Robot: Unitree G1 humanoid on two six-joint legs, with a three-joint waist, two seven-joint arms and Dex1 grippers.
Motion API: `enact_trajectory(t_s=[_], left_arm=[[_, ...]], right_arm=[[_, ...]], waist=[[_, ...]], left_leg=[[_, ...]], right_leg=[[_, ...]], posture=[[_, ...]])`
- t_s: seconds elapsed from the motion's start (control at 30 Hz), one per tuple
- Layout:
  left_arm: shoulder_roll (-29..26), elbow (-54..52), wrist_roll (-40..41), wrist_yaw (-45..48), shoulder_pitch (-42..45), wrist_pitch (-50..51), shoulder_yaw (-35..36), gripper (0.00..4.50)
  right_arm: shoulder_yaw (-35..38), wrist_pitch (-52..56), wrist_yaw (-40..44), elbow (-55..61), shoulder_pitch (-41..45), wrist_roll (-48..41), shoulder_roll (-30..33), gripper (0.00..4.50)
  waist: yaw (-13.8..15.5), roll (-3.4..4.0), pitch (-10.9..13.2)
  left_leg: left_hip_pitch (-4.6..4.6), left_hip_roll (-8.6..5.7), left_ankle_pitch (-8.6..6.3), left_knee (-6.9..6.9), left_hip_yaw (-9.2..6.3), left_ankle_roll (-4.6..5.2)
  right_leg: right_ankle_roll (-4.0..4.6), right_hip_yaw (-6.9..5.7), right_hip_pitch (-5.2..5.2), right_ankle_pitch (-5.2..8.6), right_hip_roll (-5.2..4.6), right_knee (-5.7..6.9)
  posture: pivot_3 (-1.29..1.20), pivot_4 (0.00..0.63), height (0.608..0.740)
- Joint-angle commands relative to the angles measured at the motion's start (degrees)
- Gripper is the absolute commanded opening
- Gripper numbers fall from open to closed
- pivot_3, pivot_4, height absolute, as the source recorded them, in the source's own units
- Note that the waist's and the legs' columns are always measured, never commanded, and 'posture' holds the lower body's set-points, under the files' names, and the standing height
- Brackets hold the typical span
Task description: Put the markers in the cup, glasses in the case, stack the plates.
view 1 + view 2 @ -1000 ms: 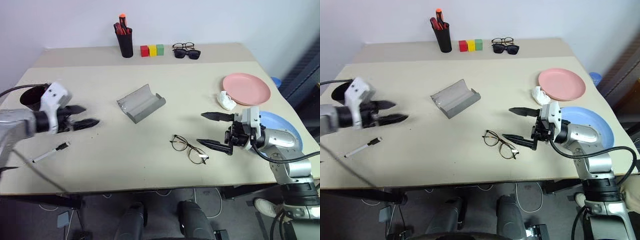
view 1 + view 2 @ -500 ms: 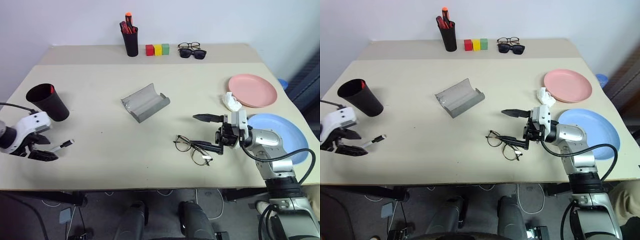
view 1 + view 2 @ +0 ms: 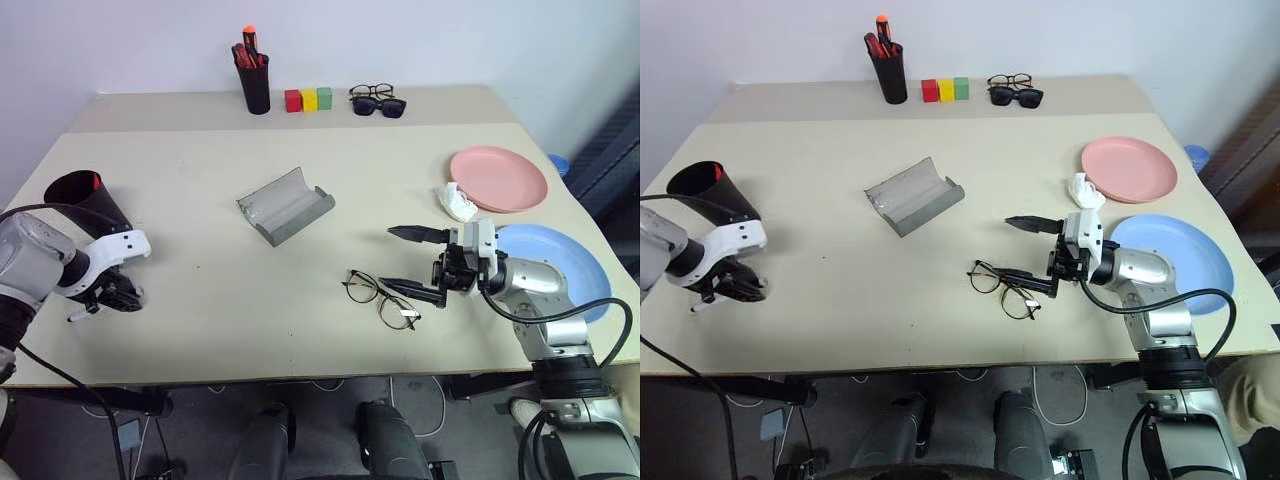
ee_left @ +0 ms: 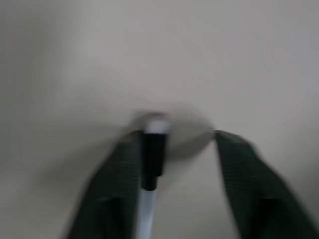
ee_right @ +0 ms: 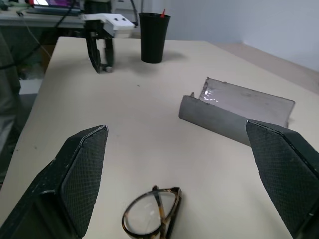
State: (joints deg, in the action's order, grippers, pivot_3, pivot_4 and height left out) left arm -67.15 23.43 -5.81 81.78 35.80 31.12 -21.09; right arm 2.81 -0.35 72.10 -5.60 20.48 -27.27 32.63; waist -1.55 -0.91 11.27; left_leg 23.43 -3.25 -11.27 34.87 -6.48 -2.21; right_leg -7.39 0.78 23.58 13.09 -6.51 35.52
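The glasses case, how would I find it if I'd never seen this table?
Look at the middle of the big beige table. The case lies there open, a grey oblong shell like a little trough with a shiny silvery inside. Nothing else is grey: the wire glasses lie nearer the front edge, and the pink plate is off to the right.

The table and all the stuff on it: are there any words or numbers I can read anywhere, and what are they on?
No words or numbers can be read on anything here.
The white tag on the glasses: too small to tell if it has print.
The white marker at the left gripper: blurred, no print readable.
The grey case, black cup, pink plate, blue plate and colored blocks: plain, no writing seen.
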Motion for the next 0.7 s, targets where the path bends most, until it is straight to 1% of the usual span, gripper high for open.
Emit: enact_trajectory(t_s=[0.03,0.07,0.23,0.3,0.37,0.47,0.53,0.6,0.67,0.7], left_arm=[[-1.37,0.74,-0.87,0.3,-1.03,0.22,1.58,0.14],[-1.42,0.91,-1.02,0.22,-1.09,-0.01,1.72,0.06],[-1.07,1.56,-1.34,-0.75,-1.15,-1.66,2.52,0.06],[-0.76,0.3,-0.12,-1.27,-1.5,-2.24,3.97,0.06],[0.76,-1.45,2.99,-2.82,-1.4,-3.17,7.71,0.06],[6.56,-4.14,10.79,-8.3,1.29,-2.79,17.81,0.06],[12.02,-5.38,14.26,-17.71,2.96,-5.87,26.18,0.06],[17.24,-5.6,14.13,-31.04,4.72,-10.07,32.97,0.06],[21.23,-3.92,12.44,-43.26,6.12,-16.86,37.5,0.06],[22.31,-2.75,11.53,-47.55,6.69,-18.88,38.53,0.06]], right_arm=[[1.51,-0.09,-0.73,2.69,-0.31,-0.74,0.72,4.5],[1.53,-0.04,-0.83,2.79,-0.36,-0.73,0.73,4.5],[1.28,0.43,-1.53,3.09,-0.06,-0.65,0.51,4.5],[1.07,0.62,-1.77,3.06,0.34,-0.55,0.34,4.5],[0.91,0.76,-1.98,3.0,0.63,-0.47,0.23,4.5],[0.7,0.88,-2.26,2.79,1.05,-0.28,0.14,4.5],[0.52,1.06,-2.48,2.72,1.48,-0.16,0.07,4.5],[0.28,0.96,-2.59,2.2,2.21,0.09,-0.06,4.5],[0.02,0.85,-2.59,1.47,3.02,0.27,-0.19,4.5],[-0.07,0.72,-2.49,1.05,3.42,0.36,-0.2,4.5]], waist=[[0.08,0.0,0.0],[0.1,0.0,0.0],[0.2,0.0,0.0],[0.28,0.0,0.0],[0.41,0.0,0.0],[1.06,-0.01,0.01],[1.29,-0.06,0.02],[0.97,-0.1,0.0],[0.53,-0.11,0.0],[0.29,-0.11,0.0]], left_leg=[[0.0,0.0,0.0,0.0,0.0,0.0],[0.0,0.0,0.0,0.01,0.0,0.0],[-0.01,0.01,0.0,0.03,-0.01,0.0],[-0.01,0.01,0.0,0.03,0.0,0.0],[-0.01,0.01,0.0,0.03,0.0,0.0],[0.03,0.04,0.0,0.1,-0.08,0.0],[0.05,0.04,0.0,0.18,-0.16,0.0],[0.06,0.02,0.0,0.25,-0.16,-0.01],[0.04,-0.07,0.0,0.24,-0.13,-0.01],[0.02,-0.09,0.0,0.22,-0.05,-0.01]], right_leg=[[0.01,0.0,0.0,0.01,0.0,0.0],[0.02,0.0,0.0,0.02,0.0,0.01],[0.05,0.0,-0.01,0.03,0.0,0.01],[0.05,0.0,-0.01,0.02,0.0,0.01],[0.05,0.0,-0.01,0.02,0.0,0.01],[0.05,-0.03,-0.04,0.02,-0.01,0.01],[0.03,-0.07,-0.1,0.01,-0.07,-0.01],[-0.15,-0.07,-0.14,-0.11,-0.13,-0.06],[-0.24,-0.04,-0.14,-0.37,-0.16,-0.12],[-0.25,-0.01,-0.12,-0.39,-0.15,-0.12]], posture=[[0.0,0.15,0.74],[0.0,0.15,0.74],[0.0,0.15,0.74],[0.0,0.15,0.74],[0.0,0.15,0.74],[0.0,0.15,0.74],[0.0,0.15,0.74],[0.0,0.15,0.74],[0.0,0.15,0.74],[0.0,0.15,0.74]])
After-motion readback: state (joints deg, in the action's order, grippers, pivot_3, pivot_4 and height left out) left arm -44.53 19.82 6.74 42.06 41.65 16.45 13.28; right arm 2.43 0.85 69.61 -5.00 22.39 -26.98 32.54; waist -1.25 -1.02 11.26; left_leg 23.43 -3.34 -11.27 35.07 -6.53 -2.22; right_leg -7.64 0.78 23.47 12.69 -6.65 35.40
